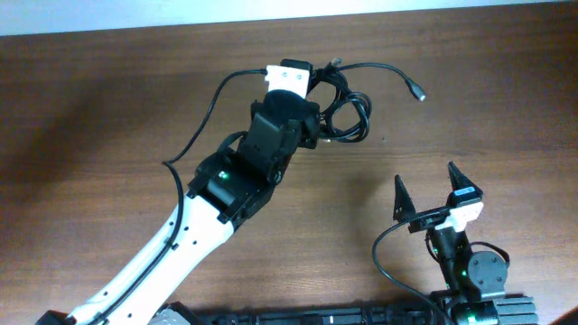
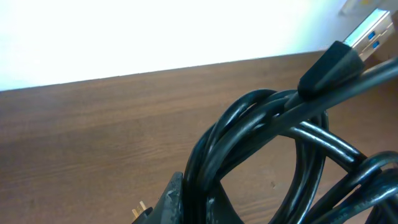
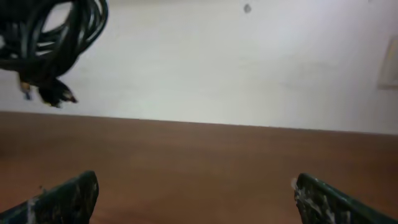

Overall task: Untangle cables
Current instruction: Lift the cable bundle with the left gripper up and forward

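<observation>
The left hand (image 1: 312, 95) has hold of the cables (image 1: 348, 113). The knotted bundle sits right at its tip and spills off to its right side in overlapping loops. The fingers themselves are nearly shut on the cords. In the left wrist view the cords (image 2: 261, 143) fill the lower right, several strands wound round one another, with a metal-tipped flat plug (image 2: 365, 32) jutting up past them. A smaller plug (image 2: 140, 210) pokes out low at the left. One loose strand arcs away from the hand and ends in a small plug (image 1: 417, 92) well clear of the bundle.

The right hand (image 1: 424, 178) is spread wide and holds nothing, its two fingers (image 3: 68, 198) far apart above bare bench (image 1: 90, 90). From that hand, the bundle (image 3: 53, 31) is well off ahead and to the left (seen against the pale wall, above the bench's far edge, so it looks lifted off the wood).
</observation>
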### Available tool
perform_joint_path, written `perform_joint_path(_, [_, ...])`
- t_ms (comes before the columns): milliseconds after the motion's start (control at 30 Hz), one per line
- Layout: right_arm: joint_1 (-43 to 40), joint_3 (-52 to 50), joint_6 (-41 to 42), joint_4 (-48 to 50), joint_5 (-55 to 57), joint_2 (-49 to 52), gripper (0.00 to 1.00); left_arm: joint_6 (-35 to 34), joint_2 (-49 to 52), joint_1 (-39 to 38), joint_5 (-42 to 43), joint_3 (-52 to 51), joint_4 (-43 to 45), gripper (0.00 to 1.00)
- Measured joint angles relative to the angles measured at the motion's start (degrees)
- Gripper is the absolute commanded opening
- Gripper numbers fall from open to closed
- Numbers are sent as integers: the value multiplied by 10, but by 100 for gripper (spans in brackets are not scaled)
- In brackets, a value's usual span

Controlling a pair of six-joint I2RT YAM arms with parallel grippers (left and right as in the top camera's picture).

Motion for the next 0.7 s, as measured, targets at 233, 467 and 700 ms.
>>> perform_joint_path(233, [0,62,93,-64,-61,2,99,-25,0,0,0,0,4,0])
perform_joint_path(467, [0,248,99,-197,-72,122,99,-41,0,0,10,0,8,0])
perform_joint_path(700, [0,455,99,-345,-132,367,99,-106,-35,0,14,0,-3,0])
